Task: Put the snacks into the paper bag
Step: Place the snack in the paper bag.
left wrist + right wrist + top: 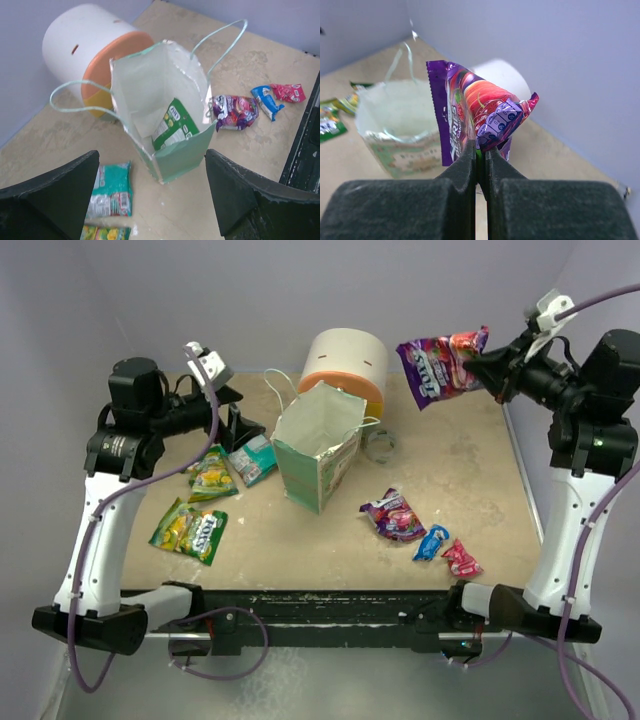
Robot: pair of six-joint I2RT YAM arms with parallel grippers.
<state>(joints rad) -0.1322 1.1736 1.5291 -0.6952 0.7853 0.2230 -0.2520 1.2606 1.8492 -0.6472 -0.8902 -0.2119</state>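
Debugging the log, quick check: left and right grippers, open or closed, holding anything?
Left gripper: open, empty.
Right gripper: closed on a purple snack packet.

Soft, even, slightly cool light fills every view; the paper bag (318,472) casts only a faint shadow. The purple packet (470,115) carries small glints (its foil is shiny). Close up, the right gripper (480,152) looks dark and blurred.

1. Pale lavender walls (300,280) close in the back and both sides.
2. The table (470,470) has a beige, mottled, scuffed top.
3. A black rail (330,605) runs along its near edge.
4. The light seems soft and even; its source is unseen.
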